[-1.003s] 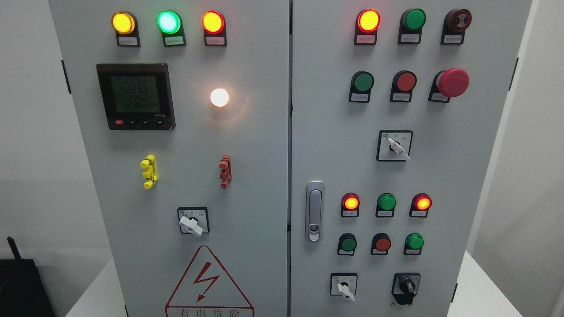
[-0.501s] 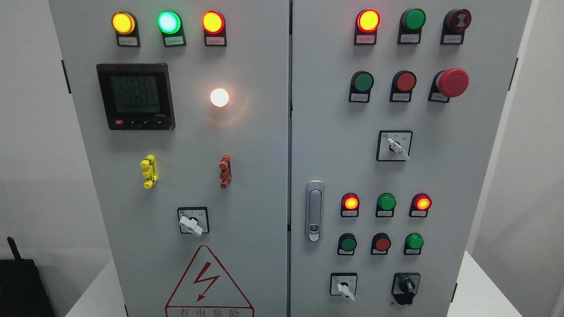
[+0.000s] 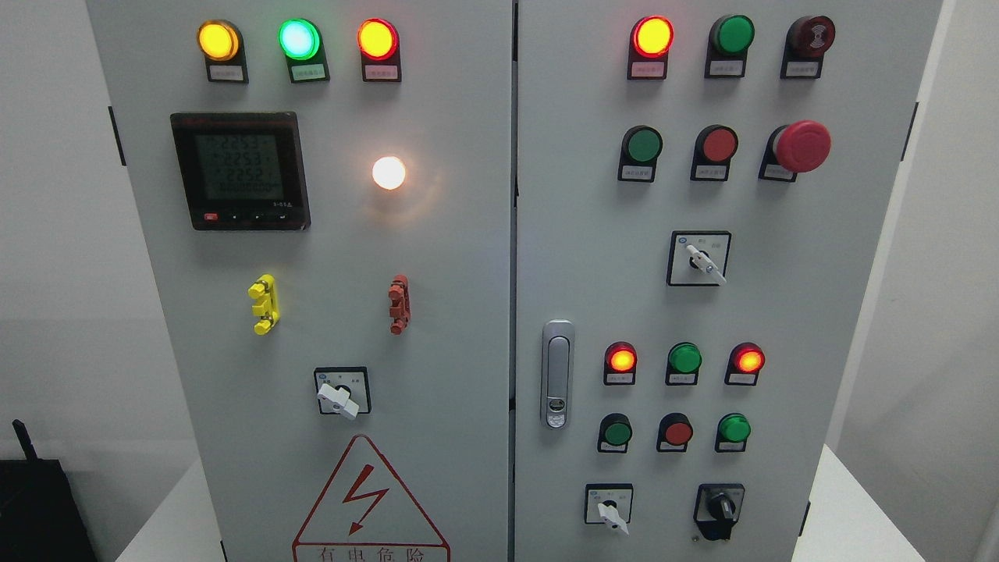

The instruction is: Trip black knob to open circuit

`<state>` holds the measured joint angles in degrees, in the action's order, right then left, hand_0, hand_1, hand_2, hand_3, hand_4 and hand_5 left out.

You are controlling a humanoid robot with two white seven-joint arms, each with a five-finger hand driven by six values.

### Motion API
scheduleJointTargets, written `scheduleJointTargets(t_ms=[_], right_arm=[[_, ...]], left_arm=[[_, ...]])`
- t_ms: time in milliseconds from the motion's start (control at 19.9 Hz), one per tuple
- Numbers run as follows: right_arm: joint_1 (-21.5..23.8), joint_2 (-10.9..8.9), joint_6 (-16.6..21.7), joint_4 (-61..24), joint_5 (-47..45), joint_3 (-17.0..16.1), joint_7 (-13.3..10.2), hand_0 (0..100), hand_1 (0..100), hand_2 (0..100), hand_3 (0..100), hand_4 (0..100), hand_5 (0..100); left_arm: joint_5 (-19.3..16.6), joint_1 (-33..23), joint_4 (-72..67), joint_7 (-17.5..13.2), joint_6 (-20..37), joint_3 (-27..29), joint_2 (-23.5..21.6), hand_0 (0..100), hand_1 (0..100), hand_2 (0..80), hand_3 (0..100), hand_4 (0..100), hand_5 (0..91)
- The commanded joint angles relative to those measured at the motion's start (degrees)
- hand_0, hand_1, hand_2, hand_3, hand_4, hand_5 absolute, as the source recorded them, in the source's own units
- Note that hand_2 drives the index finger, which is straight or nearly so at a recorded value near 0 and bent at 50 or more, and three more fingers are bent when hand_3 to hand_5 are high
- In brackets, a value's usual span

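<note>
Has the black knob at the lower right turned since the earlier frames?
No. The black knob sits the same against its square plate, right of the white selector.

Plain pale wall (image 3: 55,234) behind cabinet at left, evenly lit, soft shadow low down. Second pale wall (image 3: 936,328) at right, slightly greyer, vertical corner line near right edge. White worktop (image 3: 847,519) under cabinet, showing at lower right and as sliver at lower left (image 3: 168,523). Black box (image 3: 39,507) with short upright antenna in lower-left corner, before left wall, cut by frame edge. Light diffuse, no hard shadows. No hand in view, so places given by frame.
</note>
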<state>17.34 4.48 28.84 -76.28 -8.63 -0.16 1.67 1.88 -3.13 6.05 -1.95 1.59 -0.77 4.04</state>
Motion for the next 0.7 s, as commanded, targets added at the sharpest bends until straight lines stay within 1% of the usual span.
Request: scheduleJointTargets(t_ms=[0,201,301,652], right_arm=[[0.06,0.00,0.51,-2.90,-0.16,0.25,-0.36,75,74,0,92,83,84],[0.06,0.00,0.16,-6.15,-0.16,0.34,-0.44,80,76,0,95,88,93],[-0.03,0.26,-0.10,-7.99,-0.07,0.34,-0.44,81,76,0,96,89,93],[0.06,0.00,-4.67,-14.85,0.02,0.43,-0.44,85,78,0,97,91,94]], left_arm=[[0.14,0.14,0.01,0.01,0.08,0.07,0.09,12,39,0.0,0,0,0.0],[0.14,0.14,0.01,0.01,0.08,0.07,0.09,12,39,0.0,0,0,0.0],[0.14,0.14,0.01,0.01,0.08,0.07,0.09,12,39,0.0,0,0,0.0],[0.14,0.23,0.01,0.01,0.08,0.07,0.09,12,39,0.0,0,0,0.0]])
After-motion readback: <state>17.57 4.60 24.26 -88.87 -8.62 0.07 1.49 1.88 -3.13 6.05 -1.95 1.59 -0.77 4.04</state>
